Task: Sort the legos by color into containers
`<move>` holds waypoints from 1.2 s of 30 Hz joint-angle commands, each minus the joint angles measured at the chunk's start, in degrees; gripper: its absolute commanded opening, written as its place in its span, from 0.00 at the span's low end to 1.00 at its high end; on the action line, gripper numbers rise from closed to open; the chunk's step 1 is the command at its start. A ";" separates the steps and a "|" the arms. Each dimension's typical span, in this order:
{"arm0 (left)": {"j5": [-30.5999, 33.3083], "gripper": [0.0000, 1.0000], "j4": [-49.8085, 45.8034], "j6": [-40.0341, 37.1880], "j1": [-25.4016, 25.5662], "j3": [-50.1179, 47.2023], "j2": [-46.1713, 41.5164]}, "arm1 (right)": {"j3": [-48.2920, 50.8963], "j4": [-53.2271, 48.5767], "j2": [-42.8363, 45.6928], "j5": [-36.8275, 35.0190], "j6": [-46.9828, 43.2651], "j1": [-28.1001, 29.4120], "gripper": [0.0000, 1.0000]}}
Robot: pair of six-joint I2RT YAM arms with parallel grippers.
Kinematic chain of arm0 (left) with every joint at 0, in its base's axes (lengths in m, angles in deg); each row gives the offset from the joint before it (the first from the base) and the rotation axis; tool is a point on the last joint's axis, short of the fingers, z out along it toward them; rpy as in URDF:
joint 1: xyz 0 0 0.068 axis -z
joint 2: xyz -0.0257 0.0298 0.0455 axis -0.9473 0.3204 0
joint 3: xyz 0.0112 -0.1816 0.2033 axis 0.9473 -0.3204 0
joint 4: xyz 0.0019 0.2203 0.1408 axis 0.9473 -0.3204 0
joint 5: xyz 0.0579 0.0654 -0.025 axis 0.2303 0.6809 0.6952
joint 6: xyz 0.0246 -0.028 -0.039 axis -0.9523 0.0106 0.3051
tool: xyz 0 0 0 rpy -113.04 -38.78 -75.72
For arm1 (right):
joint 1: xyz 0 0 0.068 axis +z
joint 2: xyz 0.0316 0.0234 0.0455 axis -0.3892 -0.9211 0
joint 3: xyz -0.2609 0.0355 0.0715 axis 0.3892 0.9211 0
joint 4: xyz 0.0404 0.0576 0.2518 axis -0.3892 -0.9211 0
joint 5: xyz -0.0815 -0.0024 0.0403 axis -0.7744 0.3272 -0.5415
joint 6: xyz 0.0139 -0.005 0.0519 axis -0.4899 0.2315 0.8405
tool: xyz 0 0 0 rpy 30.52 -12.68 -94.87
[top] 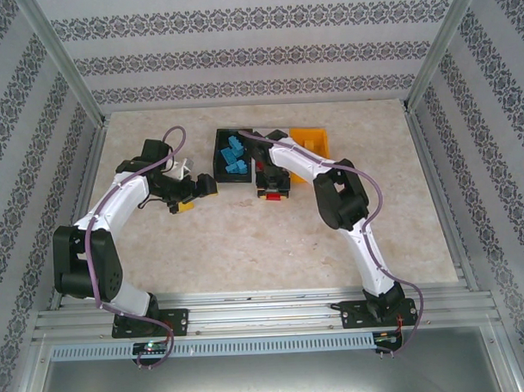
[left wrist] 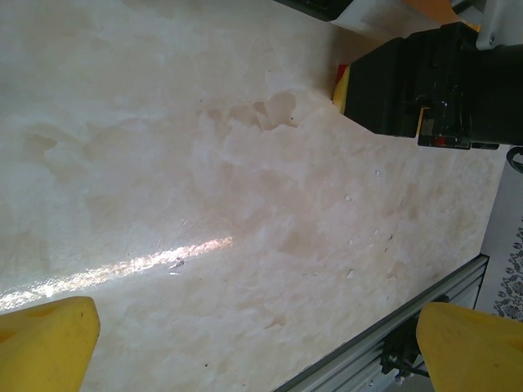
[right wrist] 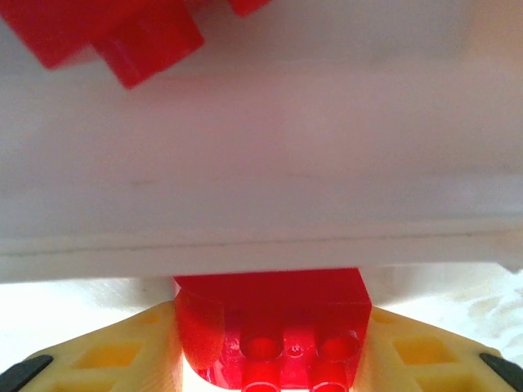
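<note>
The small red studded plastic brick (right wrist: 274, 314) is gripped between the right claw (right wrist: 274, 359)'s yellow pads (right wrist: 122, 359), just short of the white plastic bin (right wrist: 261, 163)'s wall, with other red bricks (right wrist: 122, 37) beyond. It would be best to lift it straight up and clear that rim before carrying it forward. The studs face the wrist. Its long axis cannot be told, as the near end is cropped.

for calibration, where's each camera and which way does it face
top: above and behind the bases, looking down on the table; both arms.
left wrist: low, facing across the table to the right gripper; own yellow fingers.
right wrist: facing the white bin wall; own fingers hold a red brick.
shared: top and left wrist show the right gripper.
</note>
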 commanded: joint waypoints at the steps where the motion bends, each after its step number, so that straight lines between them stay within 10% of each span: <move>1: 0.24 1.00 0.04 -0.94 -0.60 0.31 -0.02 | 3.89 0.38 3.82 -0.98 0.96 -0.43 0.46; 21: -1.05 1.00 1.07 0.59 -0.56 -0.72 -0.97 | 40.65 34.97 30.75 20.42 20.38 -2.80 0.46; 36: 0.69 1.00 -0.54 -0.77 -0.63 -1.00 -2.84 | 4.99 21.57 12.80 20.88 13.30 -12.96 0.47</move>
